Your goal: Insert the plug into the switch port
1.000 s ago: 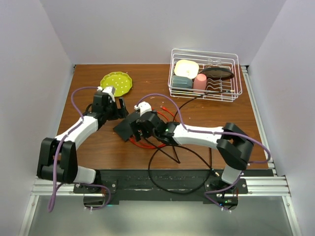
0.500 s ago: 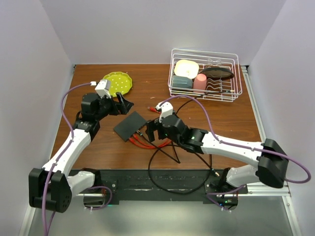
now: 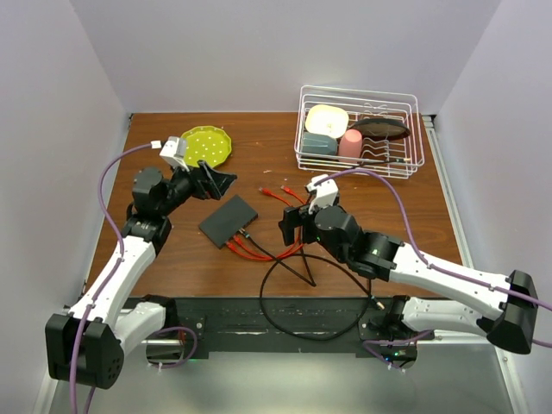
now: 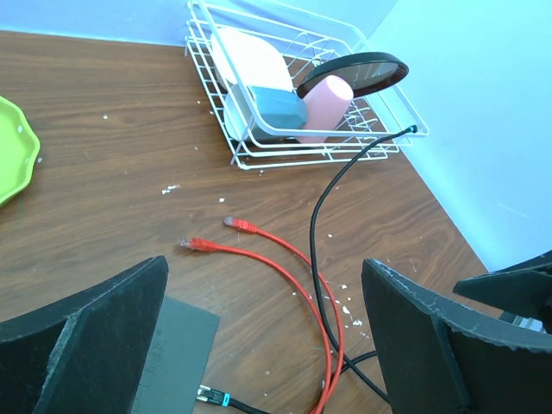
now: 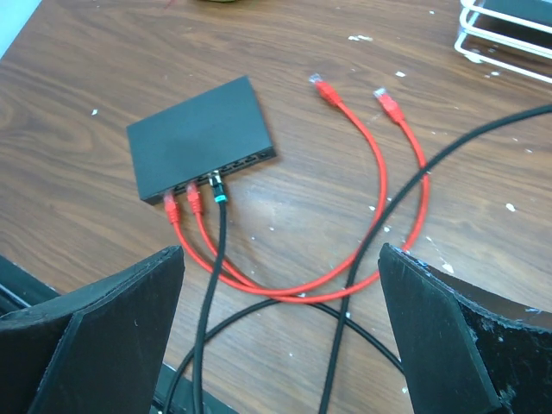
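Right gripper [image 3: 291, 226] and left gripper [image 3: 217, 183] both gaped wide, empty. Between them lay the flat matte-black switch box [image 3: 228, 219], its long edge of switch ports [image 5: 233, 166] facing my right gripper, which I judged nearer a loose red cable plug [image 5: 388, 102].

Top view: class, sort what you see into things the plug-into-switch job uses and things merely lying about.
Job: black switch box, red cables, loose red plugs, black cable.
Lying about: green plate, wire rack, pink cup, cream dish.
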